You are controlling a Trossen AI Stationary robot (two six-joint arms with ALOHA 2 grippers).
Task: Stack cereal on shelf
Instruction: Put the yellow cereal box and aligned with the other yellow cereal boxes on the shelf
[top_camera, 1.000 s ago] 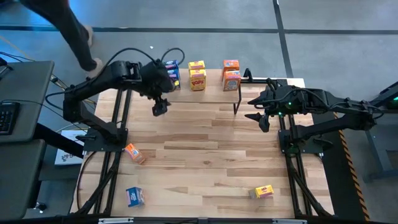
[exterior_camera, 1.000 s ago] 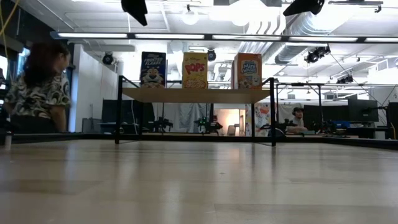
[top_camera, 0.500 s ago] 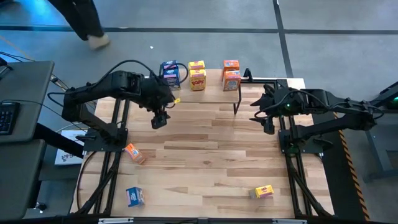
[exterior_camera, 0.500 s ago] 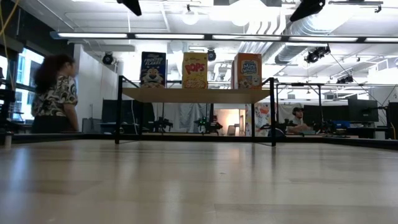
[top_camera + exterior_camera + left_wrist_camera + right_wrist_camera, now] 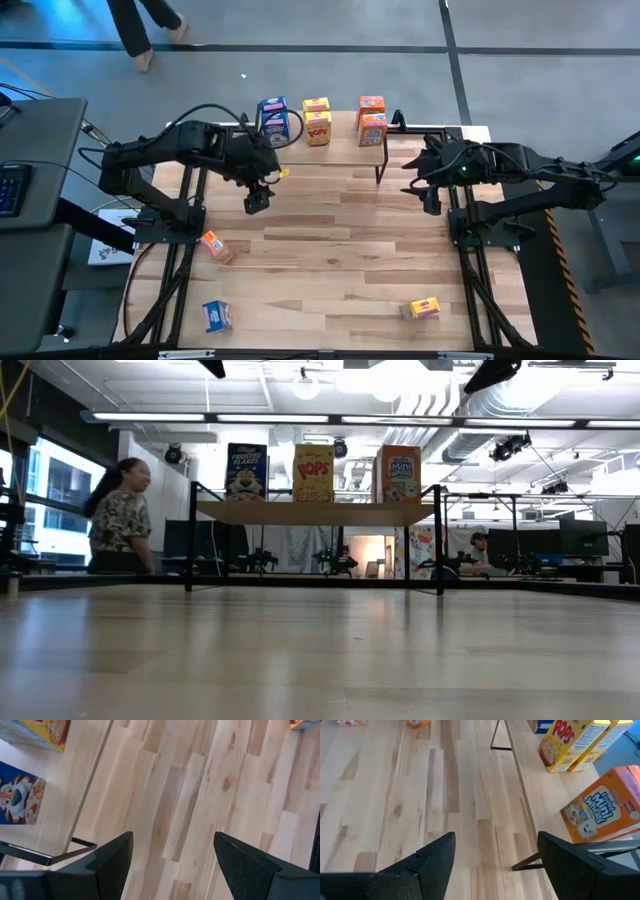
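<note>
wooden table [image 5: 330,240] carries shelf [image 5: 340,150] with upright cereal boxes [image 5: 318,120]; left gripper [image 5: 257,201] and right gripper [image 5: 430,196] hang just beside shelf, fingers apart, empty

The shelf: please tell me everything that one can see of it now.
The shelf is a low riser with a light wooden rectangular top and thin black metal legs. It stands level at the table's far edge, between the two arms. On its top stand upright cereal boxes in three colours: blue, yellow and orange. From above, a second yellow and a second orange box show behind the front ones. Nothing lies under it, and neither gripper touches it.
</note>
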